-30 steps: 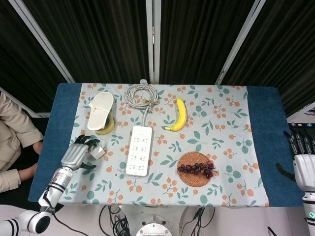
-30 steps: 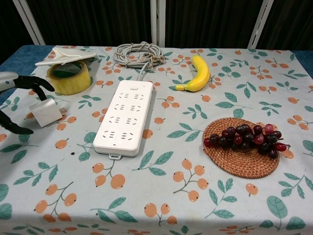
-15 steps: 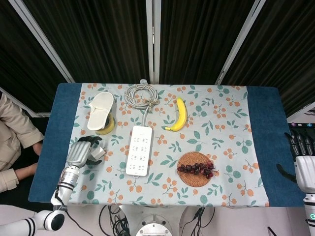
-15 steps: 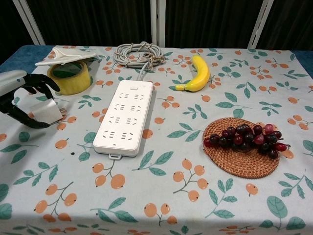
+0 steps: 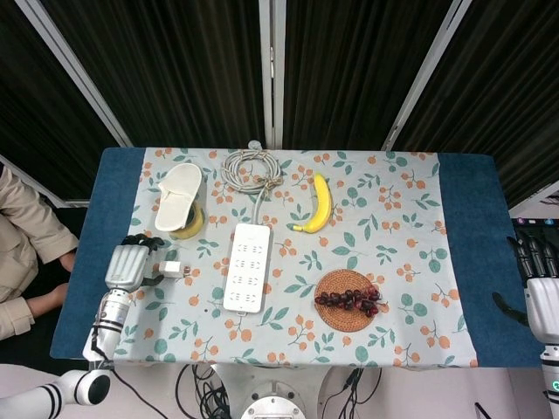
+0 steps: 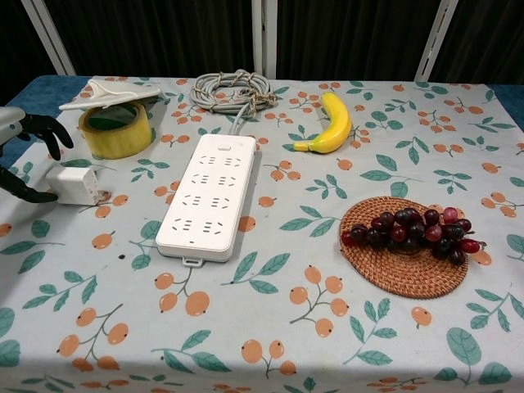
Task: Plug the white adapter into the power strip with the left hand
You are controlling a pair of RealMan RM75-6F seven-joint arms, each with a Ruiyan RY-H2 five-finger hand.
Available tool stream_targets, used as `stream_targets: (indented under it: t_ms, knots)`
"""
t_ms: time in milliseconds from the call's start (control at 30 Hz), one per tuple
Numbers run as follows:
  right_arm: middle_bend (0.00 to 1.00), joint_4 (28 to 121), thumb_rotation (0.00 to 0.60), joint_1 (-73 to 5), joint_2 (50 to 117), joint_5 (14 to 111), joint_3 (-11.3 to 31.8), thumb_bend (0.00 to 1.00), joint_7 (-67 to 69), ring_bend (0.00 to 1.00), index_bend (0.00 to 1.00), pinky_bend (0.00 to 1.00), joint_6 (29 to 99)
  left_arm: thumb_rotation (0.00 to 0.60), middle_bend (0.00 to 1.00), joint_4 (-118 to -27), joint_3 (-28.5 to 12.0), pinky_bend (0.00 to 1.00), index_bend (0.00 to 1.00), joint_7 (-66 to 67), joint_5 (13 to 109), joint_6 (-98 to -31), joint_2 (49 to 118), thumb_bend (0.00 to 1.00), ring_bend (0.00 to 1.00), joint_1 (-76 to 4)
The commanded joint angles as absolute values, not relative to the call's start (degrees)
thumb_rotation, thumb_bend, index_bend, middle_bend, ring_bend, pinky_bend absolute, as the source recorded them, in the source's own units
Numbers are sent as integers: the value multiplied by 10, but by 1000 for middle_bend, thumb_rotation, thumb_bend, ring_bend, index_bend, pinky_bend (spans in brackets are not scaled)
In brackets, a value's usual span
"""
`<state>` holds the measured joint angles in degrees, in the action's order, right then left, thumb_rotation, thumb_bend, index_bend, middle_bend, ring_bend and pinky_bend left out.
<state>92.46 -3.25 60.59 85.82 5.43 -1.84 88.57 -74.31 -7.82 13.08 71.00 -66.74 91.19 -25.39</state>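
The white adapter (image 5: 172, 269) (image 6: 74, 184) lies on its side on the floral cloth, left of the white power strip (image 5: 246, 266) (image 6: 209, 196), with its prongs pointing toward the strip. My left hand (image 5: 127, 264) (image 6: 24, 155) is just left of the adapter with its fingers spread. Its thumb reaches to the adapter's left edge, and nothing is gripped. My right hand (image 5: 541, 292) hangs off the table's right edge, fingers apart and empty; the chest view does not show it.
The strip's coiled cable (image 5: 251, 168) (image 6: 233, 88) lies behind it. A yellow tape roll (image 5: 185, 223) (image 6: 115, 131) with a white object on top stands behind the adapter. A banana (image 5: 320, 203) and grapes on a woven coaster (image 5: 349, 299) lie to the right. A person (image 5: 22, 253) sits at the left.
My left hand was curled over the tilted adapter; now it has drawn back to the left and opened. The adapter now lies flat on the cloth. The right hand has not moved.
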Motion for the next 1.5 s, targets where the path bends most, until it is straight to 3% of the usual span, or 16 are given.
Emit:
stream_targets:
  t_ms: [33,467,700,1033,1233,1500]
  knots:
    - [4,924,600,-32,607,859,54,123,-19,0,0,0,886,600,386,-760,-79,238,319,96,709,-652,904,117,220,-253]
    - [4,925,600,-28,607,856,54,124,-20,0,0,0,889,600,454,-734,-70,260,423,46,732,-633,910,266,278,-261]
    - [4,925,600,-26,607,858,53,122,-19,0,0,0,891,600,585,-755,-54,301,549,75,767,-642,871,320,371,-265]
    - [4,919,600,-19,610,860,50,123,-11,0,0,0,898,600,608,-894,-21,303,552,362,778,-628,737,329,380,-285]
    - [4,920,600,-20,611,863,50,124,-13,0,0,0,898,600,607,-942,-18,307,552,532,694,-594,743,327,379,-309]
    - [4,919,600,-22,611,861,51,123,-12,0,0,0,892,600,602,-975,-13,310,551,717,594,-636,782,323,379,-332]
